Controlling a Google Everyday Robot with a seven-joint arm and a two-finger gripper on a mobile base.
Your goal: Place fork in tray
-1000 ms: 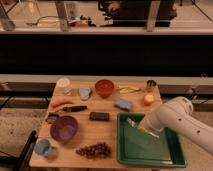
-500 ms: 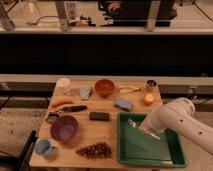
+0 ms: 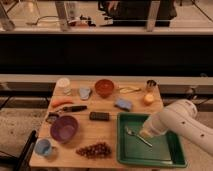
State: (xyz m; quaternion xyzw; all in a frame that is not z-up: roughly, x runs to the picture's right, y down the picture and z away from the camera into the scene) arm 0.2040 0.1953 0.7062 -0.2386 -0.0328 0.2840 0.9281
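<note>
One fork (image 3: 137, 136) lies flat on the floor of the green tray (image 3: 170, 157), slanting from its head near the tray's upper-left corner down toward the tray's middle. The gripper (image 3: 145, 134) sits well above the tray, over the fork's handle end, at the tip of the white arm (image 3: 182, 120) that reaches in across the tray's right rim. I cannot tell how the gripper is set, nor whether it touches the handle.

By my reading the placing is all but done, and what remains is a clean retreat. It should be done by opening fully first, then rising straight up from the tray before swinging away, so the handle is not dragged or flicked over the low rim. Left of the tray stand a dark block (image 3: 99, 116), a purple bowl (image 3: 64, 129) and a dark-handled knife (image 3: 74, 108), best avoided.
</note>
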